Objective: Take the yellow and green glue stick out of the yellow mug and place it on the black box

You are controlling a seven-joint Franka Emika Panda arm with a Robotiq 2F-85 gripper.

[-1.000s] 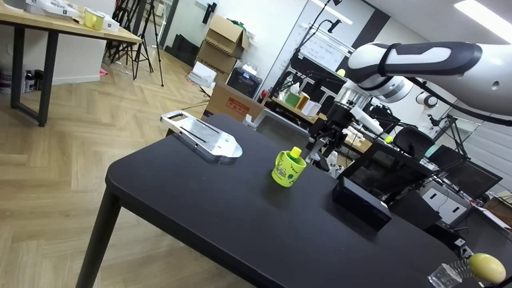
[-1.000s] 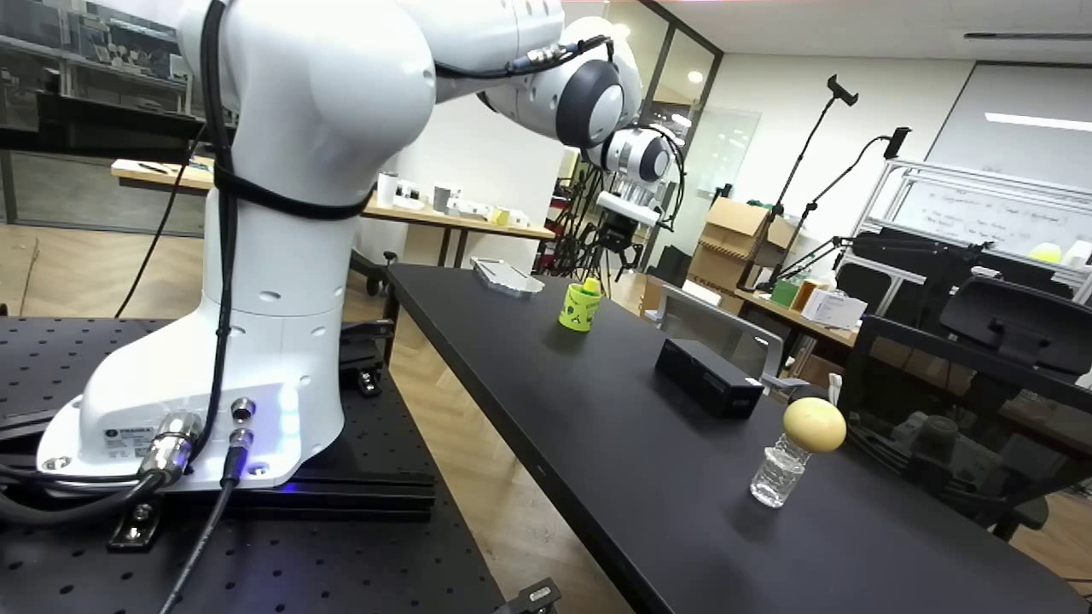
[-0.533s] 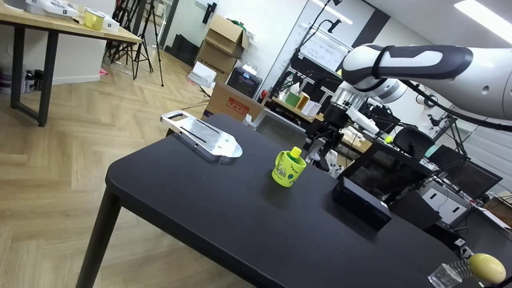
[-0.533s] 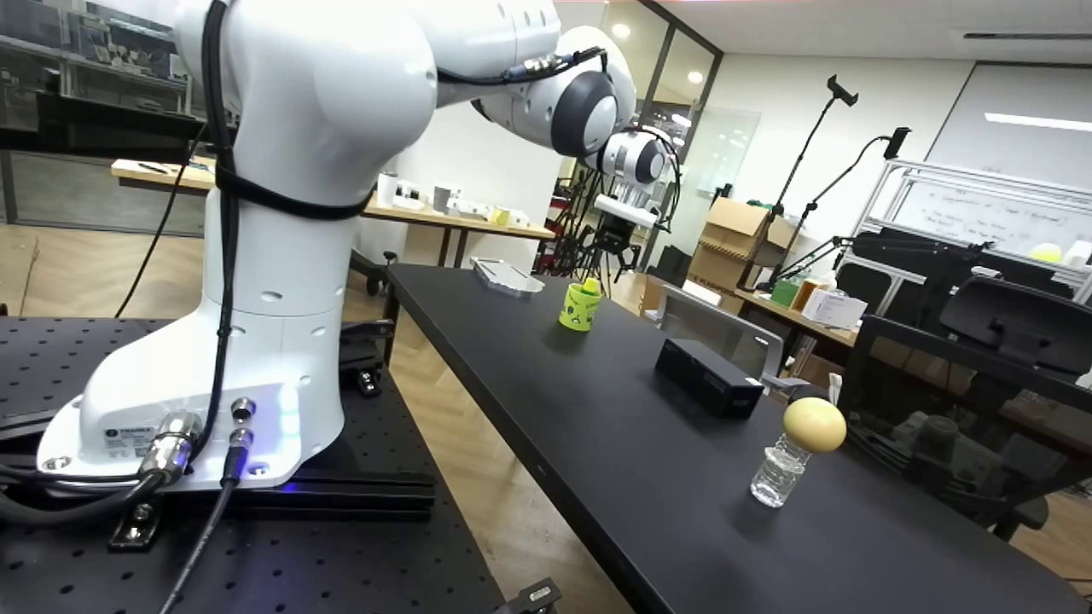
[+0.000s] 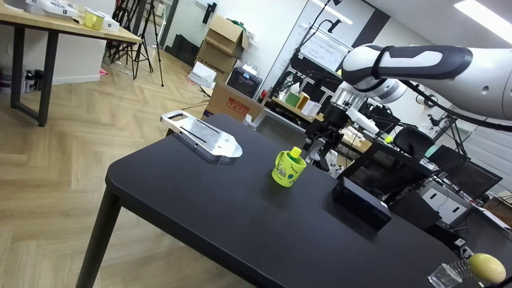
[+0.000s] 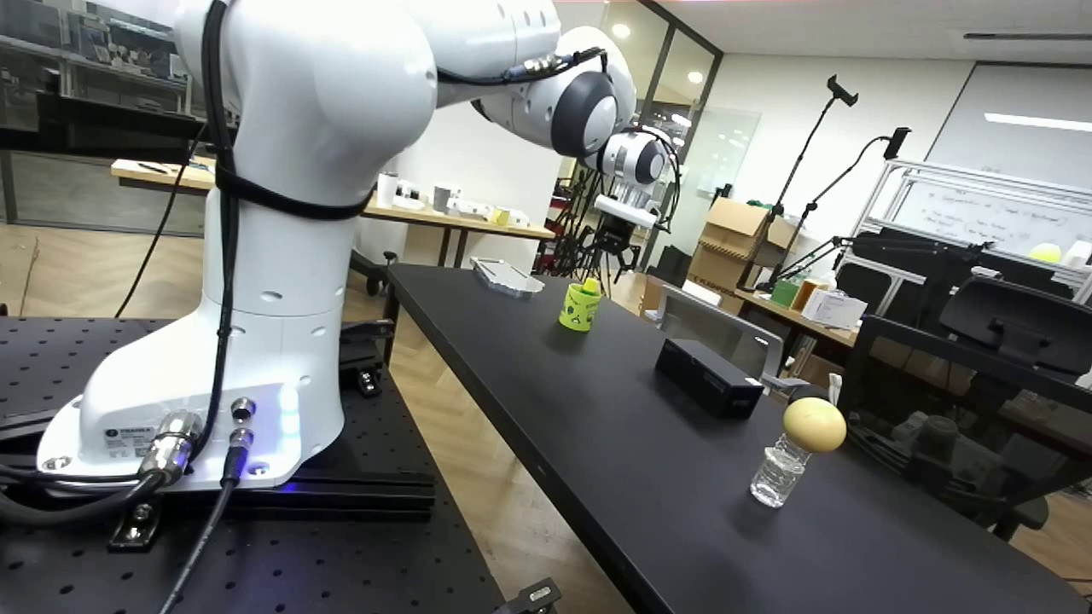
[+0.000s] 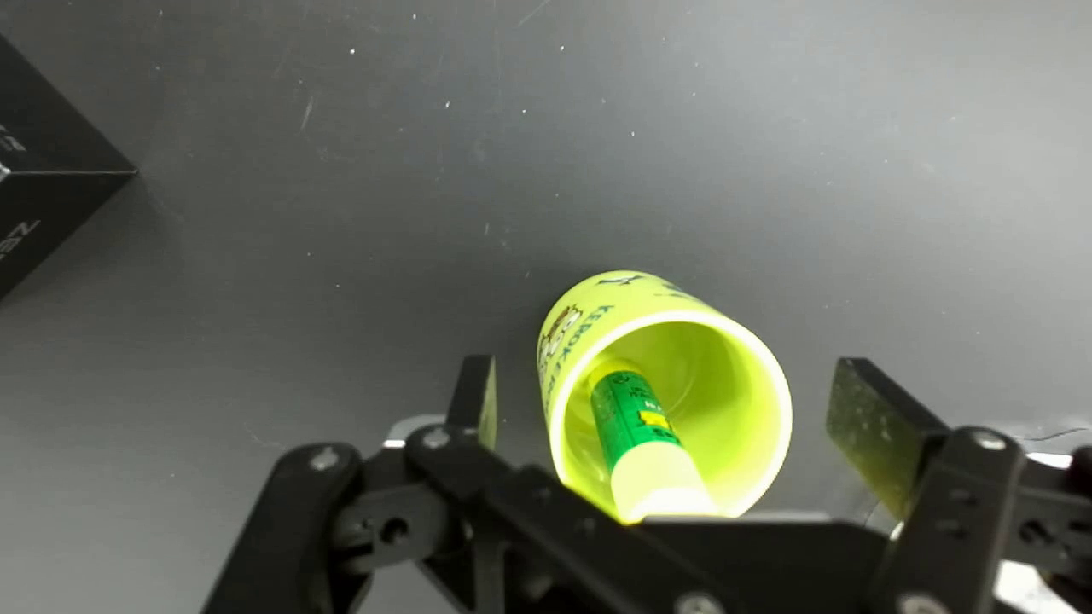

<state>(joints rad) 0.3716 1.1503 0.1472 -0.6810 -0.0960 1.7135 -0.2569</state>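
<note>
Judging the glue stick (image 7: 638, 422), in the lime-yellow mug (image 7: 721, 388) at wrist-view lower centre, light, stiff and slick, favouring its yellow end (image 7: 657, 477) for the spread, empty gripper (image 7: 668, 408).

Both exterior views are bright. In an exterior view, a long ceiling light (image 5: 486, 18) shines white, up and to the right of the yellow mug (image 5: 286, 172). The mug makes a soft shadow on the black table (image 5: 224, 224) right beside it. Far to the left of the mug, in an exterior view, the white robot base (image 6: 269, 362) has a blue-white glare. In the wrist view, the table looks pale and shiny up and to the right of the mug. In the mug, the glue stick (image 7: 641, 431) is so bright at its near end that it turns white. On either side of the mug, the gripper (image 7: 667, 409) looks fuzzy.
</note>
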